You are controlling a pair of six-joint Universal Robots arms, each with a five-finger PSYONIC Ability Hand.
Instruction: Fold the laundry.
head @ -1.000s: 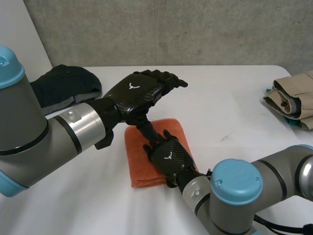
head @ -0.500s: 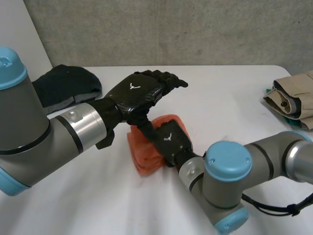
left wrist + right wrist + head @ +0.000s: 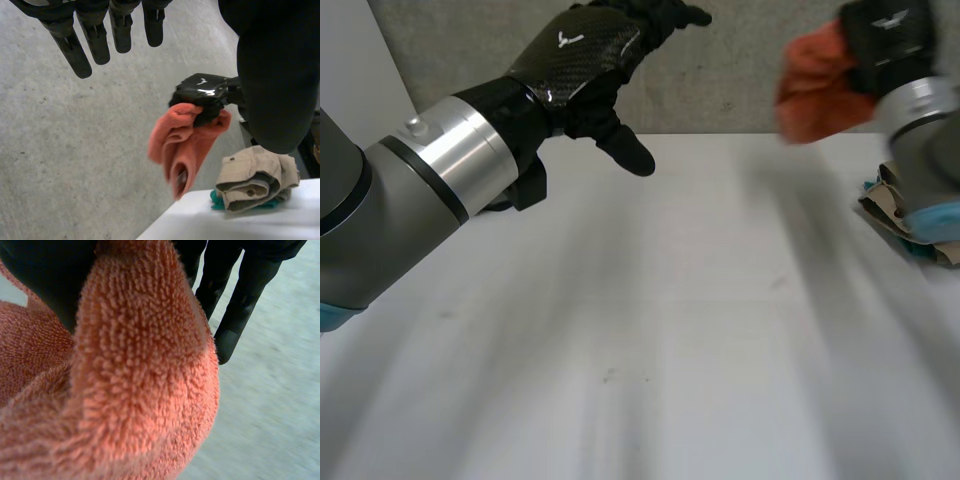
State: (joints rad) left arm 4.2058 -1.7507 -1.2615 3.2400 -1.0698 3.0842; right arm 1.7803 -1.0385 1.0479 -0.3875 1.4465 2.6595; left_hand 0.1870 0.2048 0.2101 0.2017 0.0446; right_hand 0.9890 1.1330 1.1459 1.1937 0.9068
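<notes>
The right robot hand (image 3: 888, 30) is held high above the surface (image 3: 670, 330), its fingers (image 3: 239, 296) and thumb curled round a bunched orange terry towel (image 3: 815, 85). In the left wrist view this robot hand (image 3: 202, 93) grips the towel (image 3: 184, 147) at its upper end, and the rest of the cloth hangs below it in loose folds, well clear of the surface (image 3: 260, 225). In the right wrist view the towel (image 3: 135, 390) lies thick against the palm.

The left robot hand (image 3: 582, 52) is also raised, well apart from the towel, with straight, spread fingers (image 3: 95, 40) and the thumb pointing downward; it holds nothing.

Below the right robot hand, a folded beige garment (image 3: 256, 176) lies on the surface on top of a teal cloth (image 3: 216, 200). In the head view this garment (image 3: 910, 205) is beside the right arm.
</notes>
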